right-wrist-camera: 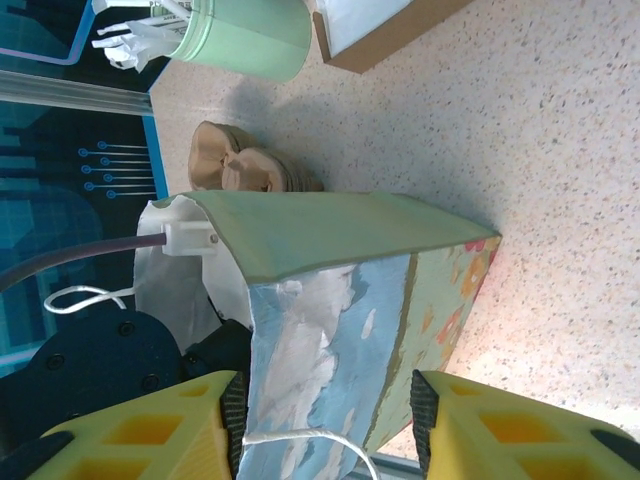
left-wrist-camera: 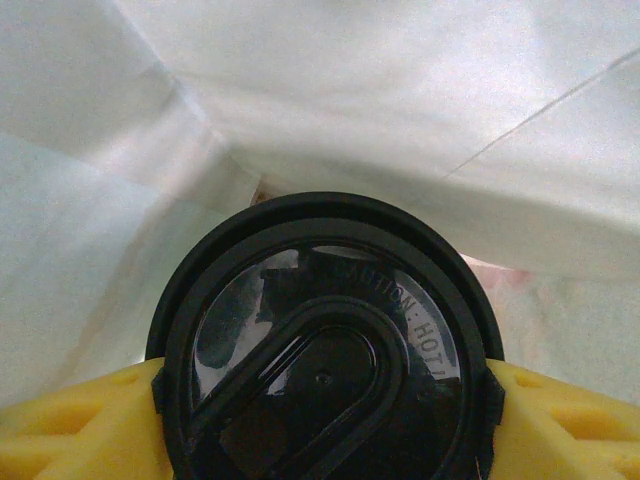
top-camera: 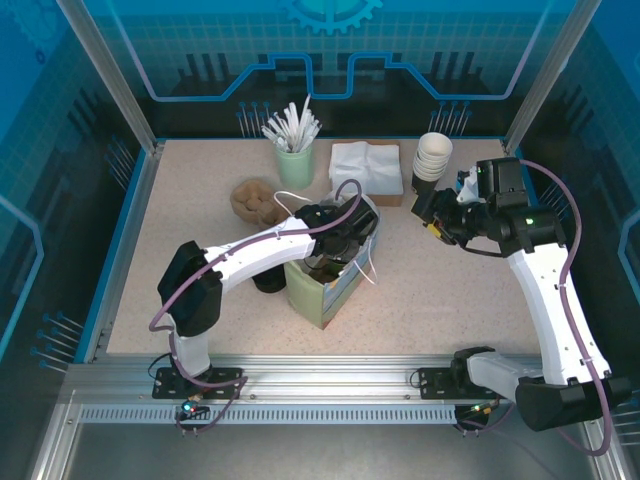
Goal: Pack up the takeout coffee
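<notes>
The left fingers [left-wrist-camera: 70,430] are gripping the coffee [left-wrist-camera: 325,350] by its black lid and holding it inside the bag [top-camera: 315,295], at the centre of the top view, with the bag's white lining showing all round it. The packing is looking nearly done, with letting go and pulling out left to do. I cannot tell whether the cup is resting on the bag's floor. The right fingers [right-wrist-camera: 150,430] are standing half open, apart from the bag. The speckled tabletop [top-camera: 450,300] is carrying a black round piece [top-camera: 268,282] just left of the bag. Farther back are a brown carrier [top-camera: 255,200], a green cup of stirrers [top-camera: 295,165], napkins [top-camera: 365,163] and stacked cups [top-camera: 432,155]. Blue glowing panels [top-camera: 330,50] are walling the cell in.
</notes>
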